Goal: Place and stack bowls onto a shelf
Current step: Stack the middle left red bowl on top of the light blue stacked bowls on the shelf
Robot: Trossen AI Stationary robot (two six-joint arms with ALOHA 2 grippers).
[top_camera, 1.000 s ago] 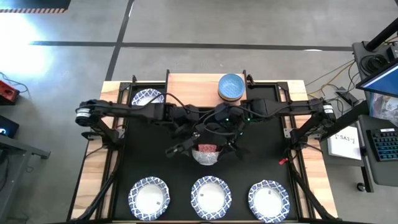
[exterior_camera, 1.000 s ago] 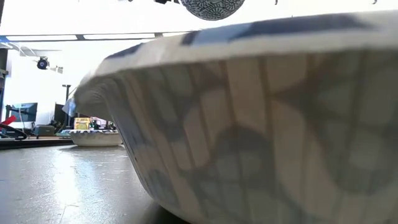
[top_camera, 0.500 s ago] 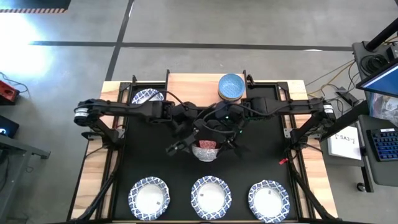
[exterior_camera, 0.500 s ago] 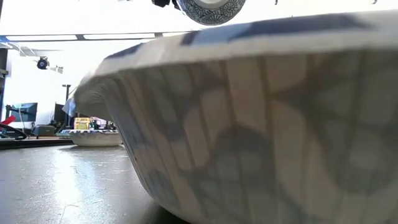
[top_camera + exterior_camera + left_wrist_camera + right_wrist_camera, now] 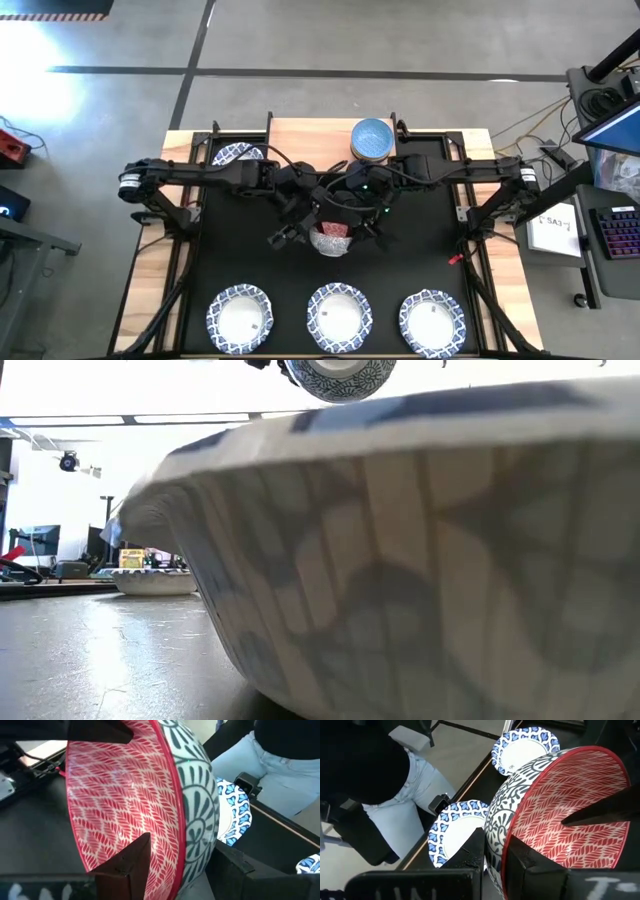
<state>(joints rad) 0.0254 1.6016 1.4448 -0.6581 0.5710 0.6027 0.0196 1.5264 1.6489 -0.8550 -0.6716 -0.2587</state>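
Both grippers meet mid-mat on the red-lined bowl (image 5: 333,238): right gripper (image 5: 362,226) clamps its rim, left gripper (image 5: 300,222) has its fingers spread around the rim.

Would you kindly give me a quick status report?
Right gripper shut on red bowl's rim, mid-table. Left gripper astride same rim, not clamped. Blue bowl on shelf. Nothing blocking.

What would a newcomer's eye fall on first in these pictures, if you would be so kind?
Most striking is the red bowl with a grey-patterned outside, lifted above the middle of the black mat between the left gripper and the right gripper, which is clamped on its rim. Next comes the row of three white bowls with blue-patterned rims along the mat's near edge. A blue bowl sits on the light-wood shelf at the far side.
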